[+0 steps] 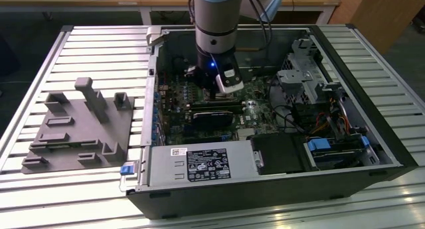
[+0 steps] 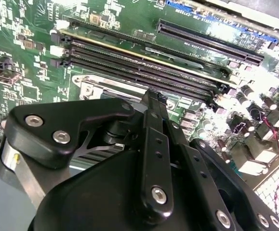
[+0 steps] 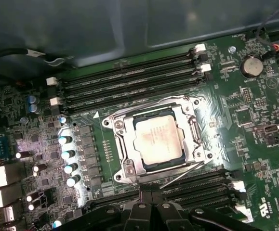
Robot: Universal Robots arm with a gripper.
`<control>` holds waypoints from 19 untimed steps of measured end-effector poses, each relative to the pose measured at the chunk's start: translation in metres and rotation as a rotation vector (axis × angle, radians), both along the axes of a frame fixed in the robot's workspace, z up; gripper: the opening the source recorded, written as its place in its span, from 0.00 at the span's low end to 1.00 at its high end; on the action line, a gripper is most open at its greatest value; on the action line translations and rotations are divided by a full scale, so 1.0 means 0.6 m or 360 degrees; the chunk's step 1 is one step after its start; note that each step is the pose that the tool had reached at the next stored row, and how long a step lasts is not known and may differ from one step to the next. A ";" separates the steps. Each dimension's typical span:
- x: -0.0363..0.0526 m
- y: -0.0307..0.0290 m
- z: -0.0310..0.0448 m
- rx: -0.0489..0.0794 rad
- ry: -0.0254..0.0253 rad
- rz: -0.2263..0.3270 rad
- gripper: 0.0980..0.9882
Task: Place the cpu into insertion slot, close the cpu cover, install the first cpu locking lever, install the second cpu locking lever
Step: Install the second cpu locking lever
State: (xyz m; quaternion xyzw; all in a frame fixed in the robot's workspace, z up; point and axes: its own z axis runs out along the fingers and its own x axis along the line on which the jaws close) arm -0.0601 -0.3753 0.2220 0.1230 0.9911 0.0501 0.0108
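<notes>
Silvery cpu [image 3: 157,141] sits in the insertion slot [image 3: 187,166] under the closed cpu cover [image 3: 125,149]; gripper [image 3: 149,202] hovers beside it, fingers shut; an unlatched lever could spring loose

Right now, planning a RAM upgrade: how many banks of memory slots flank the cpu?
2: one bank on one side of the cpu, one opposite, near the claw, which may hide part.

We can see the tool's [image 3: 151,211] fingertips in both wrist views: near the centre in the second, at the bottom middle in the first. In the exterior view the arm [image 1: 214,35] hides the insertion slot.
</notes>
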 end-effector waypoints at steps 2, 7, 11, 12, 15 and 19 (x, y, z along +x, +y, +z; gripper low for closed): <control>-0.001 -0.0013 -0.001 0.0016 0.00000 0.0010 0.01; -0.001 -0.0112 -0.004 0.0034 -0.00001 0.0023 0.01; -0.002 -0.0187 -0.008 0.0052 0.00000 0.0032 0.01; -0.002 -0.0195 -0.009 0.0061 -0.00001 0.0036 0.01; -0.005 -0.0203 -0.013 0.0095 0.00000 0.0059 0.01; -0.007 -0.0210 -0.017 0.0127 0.00006 0.0099 0.01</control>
